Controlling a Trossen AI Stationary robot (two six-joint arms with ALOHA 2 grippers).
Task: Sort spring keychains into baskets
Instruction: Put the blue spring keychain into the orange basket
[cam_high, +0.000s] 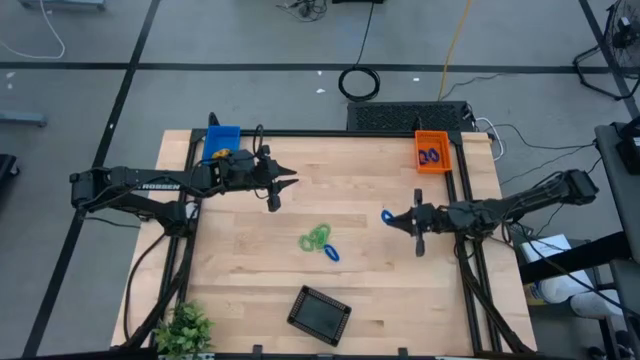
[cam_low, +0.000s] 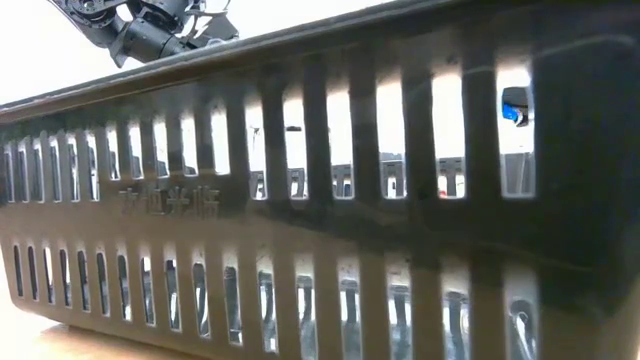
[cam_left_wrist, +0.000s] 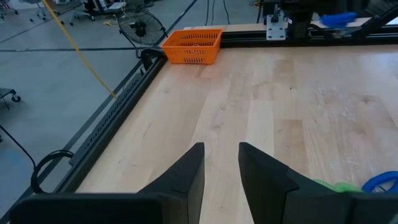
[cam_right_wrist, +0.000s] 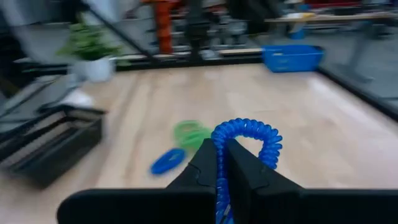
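Note:
My right gripper (cam_high: 400, 218) (cam_right_wrist: 221, 150) is over the right half of the table, shut on a blue spring keychain (cam_high: 387, 215). My left gripper (cam_high: 282, 190) (cam_left_wrist: 221, 168) hovers open and empty over the far left part, near the blue basket (cam_high: 222, 143). Green keychains (cam_high: 316, 238) (cam_right_wrist: 189, 134) and one blue keychain (cam_high: 330, 252) (cam_right_wrist: 168, 162) lie on the wood at mid table. The orange basket (cam_high: 432, 152) (cam_left_wrist: 193, 46) at the far right edge holds blue keychains. The black basket (cam_high: 320, 312) (cam_low: 300, 200) sits near the near edge. My right gripper pinches the blue keychain's coil (cam_right_wrist: 245, 134) between its two fingers. They come level from the table's right. The rest of the coil arches as a loop past the fingertips, clear of the table.
A small green plant (cam_high: 185, 328) (cam_right_wrist: 87, 43) stands at the near left corner. Black frame rails run along the table's far, left and right edges. Bare wood lies between the two grippers and around the mid-table keychains. The black basket fills the low view.

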